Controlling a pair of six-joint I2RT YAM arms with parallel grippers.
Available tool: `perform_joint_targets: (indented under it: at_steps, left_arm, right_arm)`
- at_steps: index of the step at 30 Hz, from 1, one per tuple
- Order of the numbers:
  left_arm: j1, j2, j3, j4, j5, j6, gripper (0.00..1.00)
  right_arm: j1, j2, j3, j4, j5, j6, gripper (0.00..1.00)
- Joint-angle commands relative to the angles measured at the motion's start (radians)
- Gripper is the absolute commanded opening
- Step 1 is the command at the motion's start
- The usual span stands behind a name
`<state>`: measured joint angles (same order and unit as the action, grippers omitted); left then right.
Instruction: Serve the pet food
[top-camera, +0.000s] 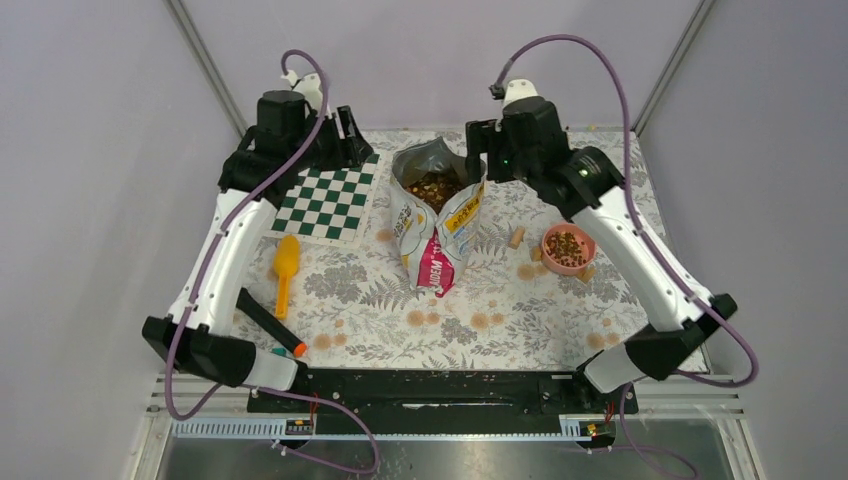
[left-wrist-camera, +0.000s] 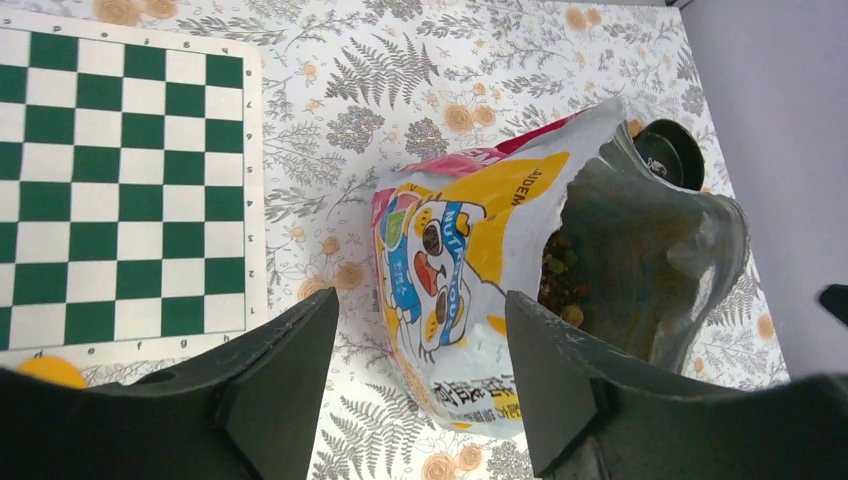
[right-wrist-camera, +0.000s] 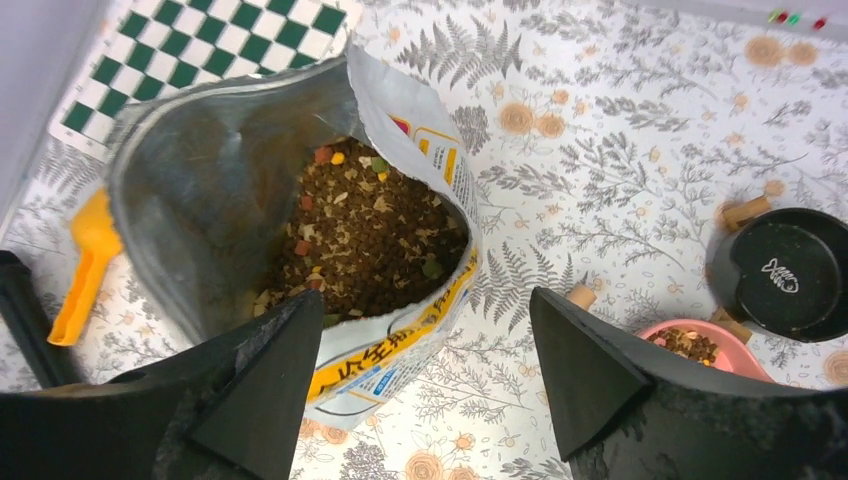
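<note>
The yellow pet food bag (top-camera: 437, 222) with a cartoon cat stands open in the middle of the table, brown kibble (top-camera: 435, 187) showing inside. It also shows in the left wrist view (left-wrist-camera: 470, 250) and, with its kibble (right-wrist-camera: 365, 235), in the right wrist view. A pink bowl (top-camera: 567, 247) to its right holds some kibble. An orange scoop (top-camera: 285, 268) lies left of the bag. My left gripper (top-camera: 352, 138) is open and empty, high behind the bag's left side (left-wrist-camera: 422, 320). My right gripper (top-camera: 478, 150) is open and empty above the bag's right rim (right-wrist-camera: 428, 330).
A green-and-white chessboard (top-camera: 330, 203) lies at the back left. A black marker with an orange tip (top-camera: 270, 322) lies near the left arm. Tan cork pieces (top-camera: 517, 237) lie round the bowl. A black round bowl with a fish mark (right-wrist-camera: 790, 275) sits beside the pink bowl.
</note>
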<state>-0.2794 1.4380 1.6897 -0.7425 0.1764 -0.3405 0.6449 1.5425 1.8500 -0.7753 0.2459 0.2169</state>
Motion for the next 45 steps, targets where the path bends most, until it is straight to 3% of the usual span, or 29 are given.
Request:
perform_joint_targets:
  at_steps: [1, 10, 13, 18, 28, 35, 45]
  left_arm:
    - [0.034, -0.115, -0.07, 0.061, -0.029, -0.027, 0.64]
    - [0.082, -0.301, -0.413, 0.004, -0.298, -0.134, 0.73]
    - [0.113, -0.33, -0.531, -0.016, -0.312, -0.182, 0.76]
    - [0.154, -0.331, -0.697, 0.034, -0.244, -0.241, 0.98]
    - [0.289, -0.122, -0.722, 0.135, -0.331, -0.286, 0.99]
    - [0.448, -0.081, -0.77, 0.211, -0.322, -0.313, 0.99]
    - [0.457, 0.02, -0.832, 0.277, -0.376, -0.356, 0.99]
  right_arm:
    - [-0.005, -0.146, -0.055, 0.086, 0.024, 0.005, 0.83]
    - [-0.008, -0.38, -0.363, 0.086, 0.042, 0.083, 0.84]
    - [-0.007, -0.469, -0.483, 0.103, 0.052, 0.127, 0.84]
    - [-0.008, -0.588, -0.653, 0.178, -0.011, 0.171, 0.89]
    - [-0.009, -0.637, -0.807, 0.226, -0.133, 0.229, 0.92]
    - [-0.009, -0.646, -0.841, 0.249, -0.161, 0.226, 0.92]
    - [-0.009, -0.628, -0.847, 0.264, -0.189, 0.225, 0.92]
